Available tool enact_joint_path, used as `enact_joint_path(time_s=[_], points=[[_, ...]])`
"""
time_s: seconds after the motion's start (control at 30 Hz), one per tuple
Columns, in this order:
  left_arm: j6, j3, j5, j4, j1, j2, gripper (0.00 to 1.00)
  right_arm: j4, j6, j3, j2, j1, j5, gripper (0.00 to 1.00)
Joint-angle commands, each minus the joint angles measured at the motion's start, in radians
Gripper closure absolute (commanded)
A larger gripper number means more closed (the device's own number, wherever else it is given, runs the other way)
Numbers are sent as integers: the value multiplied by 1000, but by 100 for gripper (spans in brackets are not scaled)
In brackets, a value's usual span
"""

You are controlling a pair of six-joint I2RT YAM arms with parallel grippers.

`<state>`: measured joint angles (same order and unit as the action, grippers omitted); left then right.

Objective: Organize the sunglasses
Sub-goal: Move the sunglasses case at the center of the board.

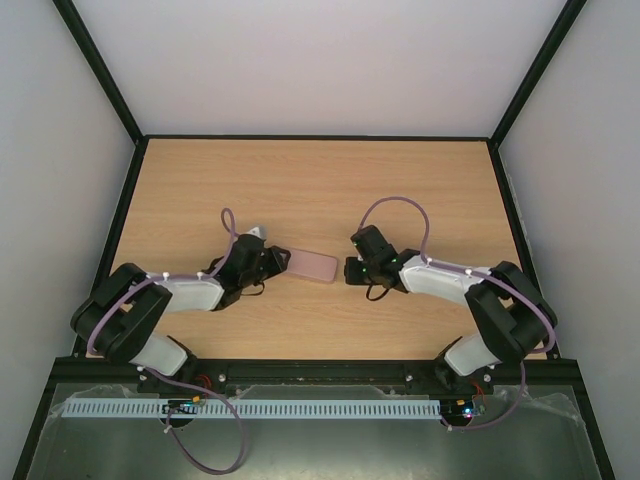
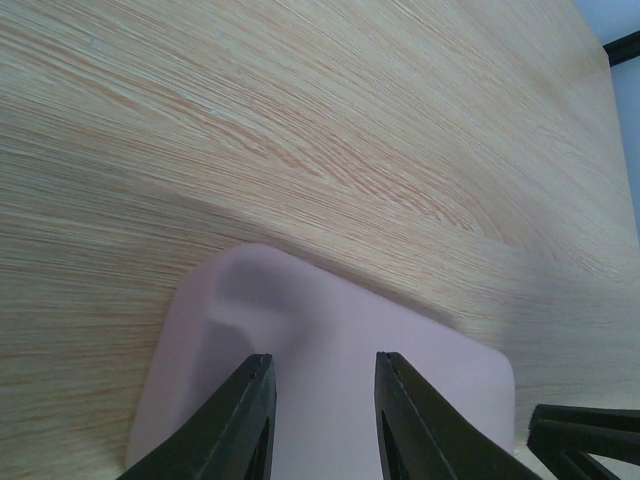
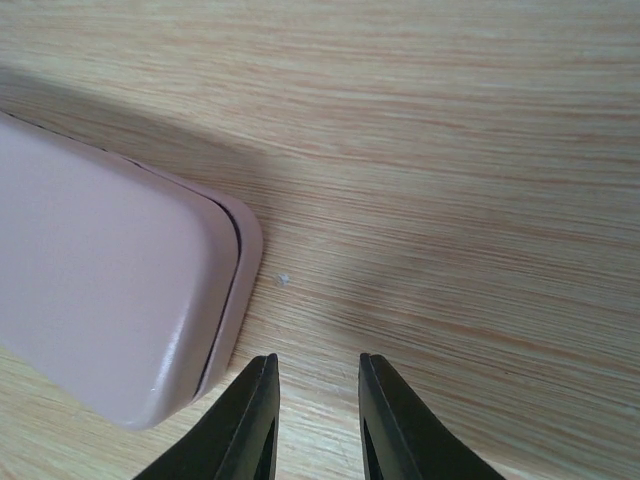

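The sunglasses show in none of the views, and whether they lie inside the shut pink case [image 1: 312, 266] cannot be told. The case lies flat on the table [image 1: 320, 190] between the two hands, its lid down on its base. The left hand [image 2: 322, 365] is over the case's near end, its dark fingers [image 2: 250, 410] set narrowly apart with the pink lid showing in the gap; whether they touch the lid is unclear. The right hand [image 3: 316, 362] is over bare wood just off the case's other end, so the rounded corner of the case lies to the left of its fingers [image 3: 258, 410]. These stand narrowly apart and hold nothing.
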<state>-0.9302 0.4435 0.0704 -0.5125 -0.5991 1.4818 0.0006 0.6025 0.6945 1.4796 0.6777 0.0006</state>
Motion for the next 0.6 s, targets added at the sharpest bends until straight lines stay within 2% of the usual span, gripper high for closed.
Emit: enact_joint_path(time_s=[0.0, 0.33, 0.57], points=[[-15, -13, -36, 14, -36, -13, 69, -5, 4, 16, 58, -6, -11, 76], [-17, -13, -51, 41, -62, -58, 68, 24, 8, 85, 144, -6, -56, 77], [21, 26, -81, 183, -50, -232, 57, 15, 5, 128, 167, -6, -61, 77]])
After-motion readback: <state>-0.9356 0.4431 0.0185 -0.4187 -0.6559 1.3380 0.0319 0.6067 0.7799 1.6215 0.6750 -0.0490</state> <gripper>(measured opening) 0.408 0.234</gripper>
